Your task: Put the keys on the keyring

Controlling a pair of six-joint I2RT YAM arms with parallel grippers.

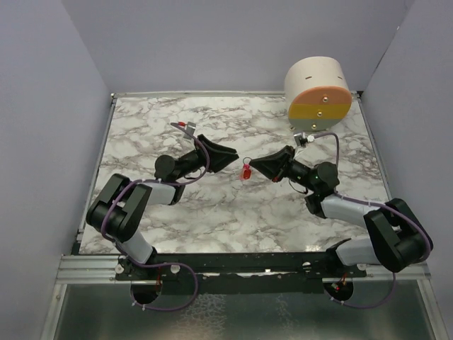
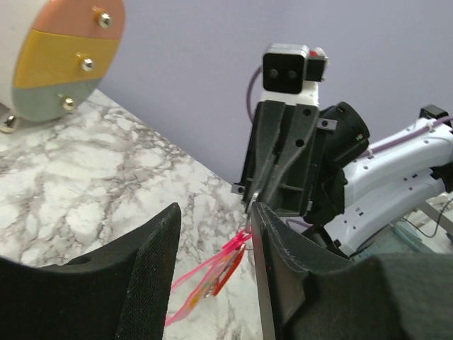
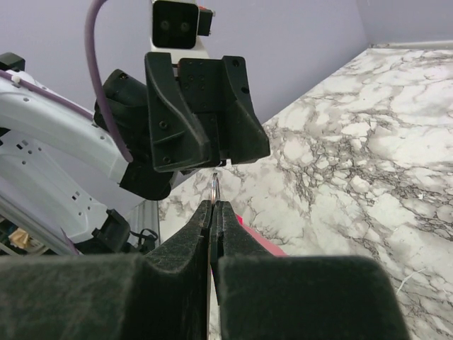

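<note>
Grasps the keyring (image 3: 214, 185) in the clenched right end effector (image 3: 214, 207) — holds the left end effector (image 2: 216, 212) released, just beside.

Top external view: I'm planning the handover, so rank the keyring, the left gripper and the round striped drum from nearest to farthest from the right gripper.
1. keyring, pinched at the right gripper tips.
2. left gripper, facing it, to its left.
3. round striped drum, table's far right corner.
</note>
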